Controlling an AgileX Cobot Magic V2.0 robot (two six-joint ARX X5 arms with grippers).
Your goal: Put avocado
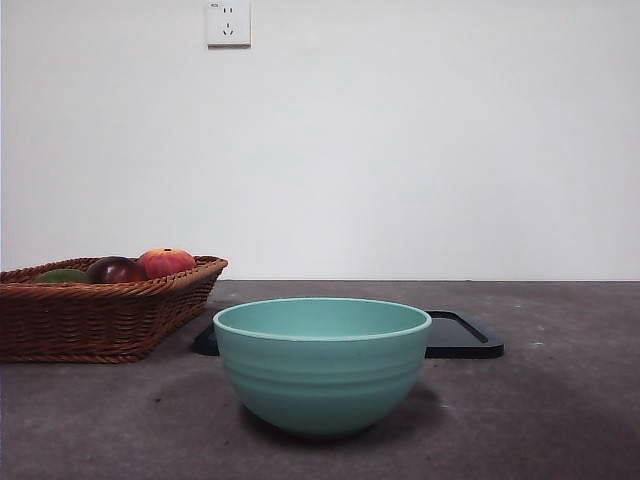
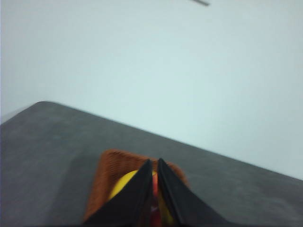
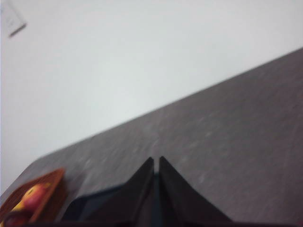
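Observation:
The avocado (image 1: 62,275), a dull olive-green fruit, lies at the left end of a wicker basket (image 1: 100,320) on the left of the table. It sits beside a dark maroon fruit (image 1: 115,269) and a red-orange fruit (image 1: 166,262). My left gripper (image 2: 155,161) is shut and empty, held high and level short of the basket (image 2: 111,170), where a yellow fruit (image 2: 124,183) shows. The avocado is hidden in that view. My right gripper (image 3: 156,160) is shut and empty above the table. Neither arm shows in the front view.
A teal bowl (image 1: 322,365) stands at the front centre of the table. A flat black tray (image 1: 462,335) lies behind it to the right and also shows in the right wrist view (image 3: 92,205). The basket (image 3: 35,198) is at that view's corner.

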